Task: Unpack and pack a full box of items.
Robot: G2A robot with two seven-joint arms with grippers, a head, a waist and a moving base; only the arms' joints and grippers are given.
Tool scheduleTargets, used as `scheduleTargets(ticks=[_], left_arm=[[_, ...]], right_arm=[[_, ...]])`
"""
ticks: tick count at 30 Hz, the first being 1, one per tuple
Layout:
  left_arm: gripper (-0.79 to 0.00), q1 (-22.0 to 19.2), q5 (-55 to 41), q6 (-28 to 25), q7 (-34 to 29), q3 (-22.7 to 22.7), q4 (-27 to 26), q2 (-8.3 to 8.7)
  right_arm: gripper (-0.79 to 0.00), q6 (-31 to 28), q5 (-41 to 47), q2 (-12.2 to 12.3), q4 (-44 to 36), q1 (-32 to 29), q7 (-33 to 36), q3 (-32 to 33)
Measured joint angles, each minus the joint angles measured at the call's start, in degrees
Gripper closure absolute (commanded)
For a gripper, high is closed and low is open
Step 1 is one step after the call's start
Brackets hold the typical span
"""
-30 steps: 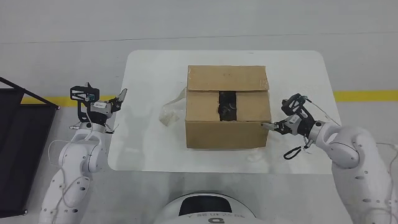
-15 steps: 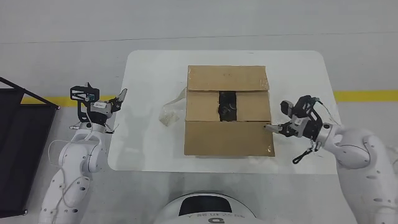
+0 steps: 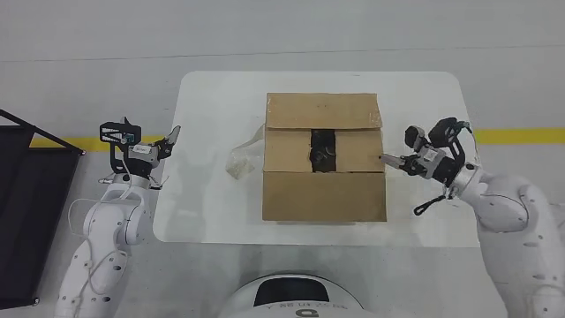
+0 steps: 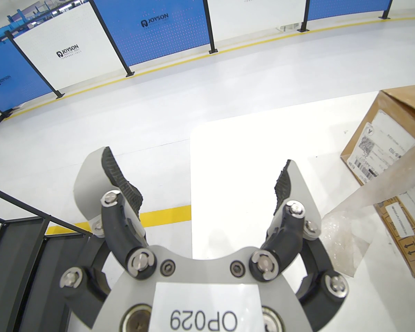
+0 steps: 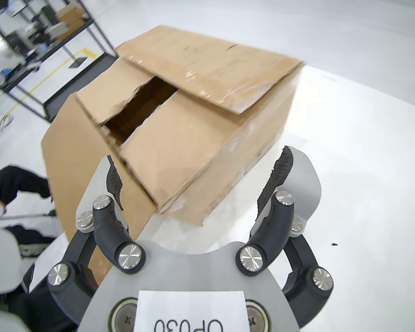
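The right fingers point(image 5: 280, 171) are apart and empty, just beside the box point(image 3: 291, 152) in the middle of the top view, on the white surface point(image 3: 207, 106). The left fingers point(image 4: 122, 184) are apart too. The box looks stiff, maybe heavy. Pinch the thin far flap by its edge.

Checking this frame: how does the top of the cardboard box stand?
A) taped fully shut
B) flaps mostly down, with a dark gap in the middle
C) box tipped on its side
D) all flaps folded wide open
B: the cardboard box sits upright with its top flaps lying nearly flat, and a dark gap shows between them in the middle; the right wrist view shows the same opening.
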Motion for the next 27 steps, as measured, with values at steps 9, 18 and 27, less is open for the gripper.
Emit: scheduleTargets(ticks=[9,18,27], left_arm=[[-0.785,0.0,0.0,0.0,0.0,0.0,0.0,0.0],[-0.785,0.0,0.0,0.0,0.0,0.0,0.0,0.0],[-0.785,0.0,0.0,0.0,0.0,0.0,0.0,0.0]], right_arm=[[-0.785,14.3,-11.9,-0.8,1.9,6.0,-3.2,-8.0],[-0.785,21.9,-18.6,-1.2,3.2,8.3,-2.6,-11.4],[-0.767,26.2,-11.4,-1.8,3.0,11.5,-2.9,-11.5]])
